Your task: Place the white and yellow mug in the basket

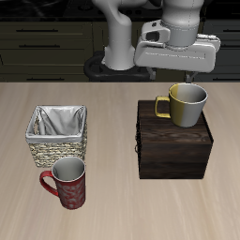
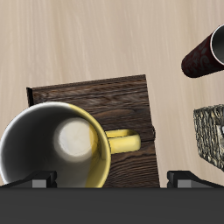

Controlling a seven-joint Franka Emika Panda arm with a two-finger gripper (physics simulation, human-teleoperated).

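The white and yellow mug (image 1: 187, 106) stands upright on top of a dark wooden box (image 1: 174, 152), with its handle toward the basket side. My gripper (image 1: 189, 82) hangs just above the mug's rim. In the wrist view the mug (image 2: 58, 149) is close below me, its handle (image 2: 124, 141) lies over the box lid (image 2: 96, 96), and my gripper (image 2: 112, 179) is open with its fingertips (image 2: 39, 180) wide apart and nothing between them. The woven basket (image 1: 54, 145) with grey cloth lining stands apart from the box on the table; it also shows in the wrist view (image 2: 210, 131).
A dark red patterned mug (image 1: 67, 183) stands upright just in front of the basket, nearer the table's front edge; it also shows in the wrist view (image 2: 208, 52). Dark cabinets run behind the table.
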